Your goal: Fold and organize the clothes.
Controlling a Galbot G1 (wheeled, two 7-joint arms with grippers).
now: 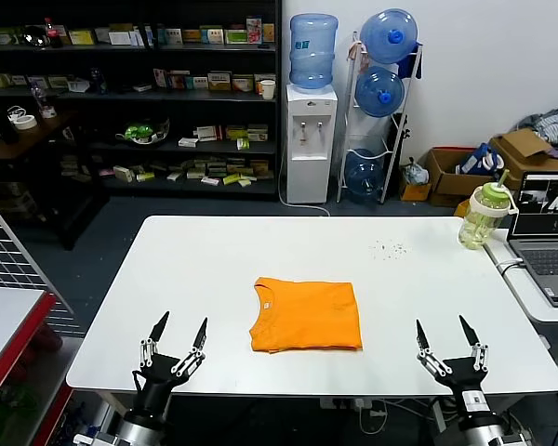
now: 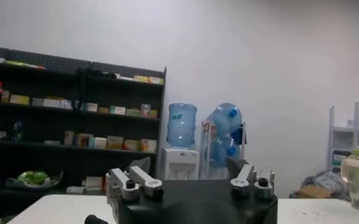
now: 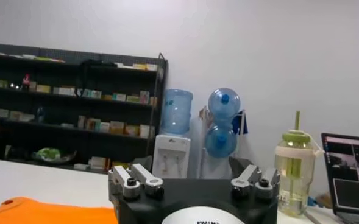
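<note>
T-shirt (image 1: pixel 307 315) folded, bottle (image 1: pixel 482 216) well apart

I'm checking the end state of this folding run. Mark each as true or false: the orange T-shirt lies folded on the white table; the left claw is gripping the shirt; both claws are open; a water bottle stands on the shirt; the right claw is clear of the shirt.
1. The orange T-shirt lies folded on the white table: true.
2. The left claw is gripping the shirt: false; it hovers empty at the table's near edge, apart from the shirt.
3. Both claws are open: true.
4. A water bottle stands on the shirt: false; it stands at the table's far right corner.
5. The right claw is clear of the shirt: true.
</note>
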